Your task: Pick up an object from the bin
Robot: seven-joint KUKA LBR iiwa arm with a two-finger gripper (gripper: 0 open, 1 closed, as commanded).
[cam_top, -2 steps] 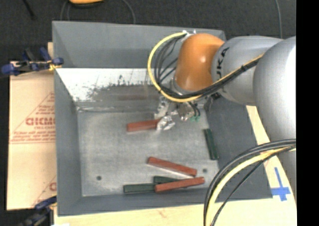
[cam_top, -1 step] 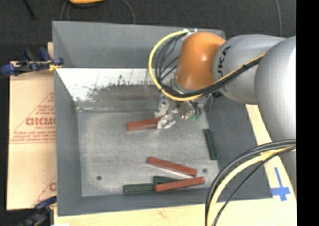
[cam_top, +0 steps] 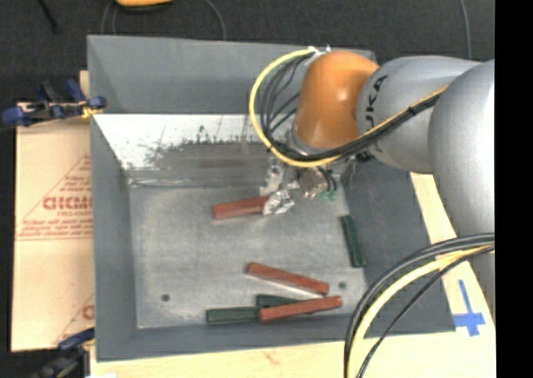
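Reaching into the upper middle of the bin (cam_top: 108, 226), the gripper (cam_top: 279, 199) is sitting at the right end of a red-brown stick (cam_top: 236, 211) lying flat; whether it is open or clamped cannot be told. More sticks (cam_top: 286, 279) are lying near the front wall.

The bin (cam_top: 108, 243) is plain grey metal, its back wall flecked with dark specks. The upper stick (cam_top: 237, 210), beside the silvery metal end effector (cam_top: 279, 201), is reddish-brown. So are the middle stick (cam_top: 286, 279) and the lower stick (cam_top: 300, 308) toward the front. The right-hand stick (cam_top: 354, 241) and the front stick (cam_top: 233, 315) are dark green. The wrist cover (cam_top: 333, 97) is glossy orange, the arm (cam_top: 441, 118) is silver-grey with black lettering, and the cables (cam_top: 255, 101) are yellow and black.
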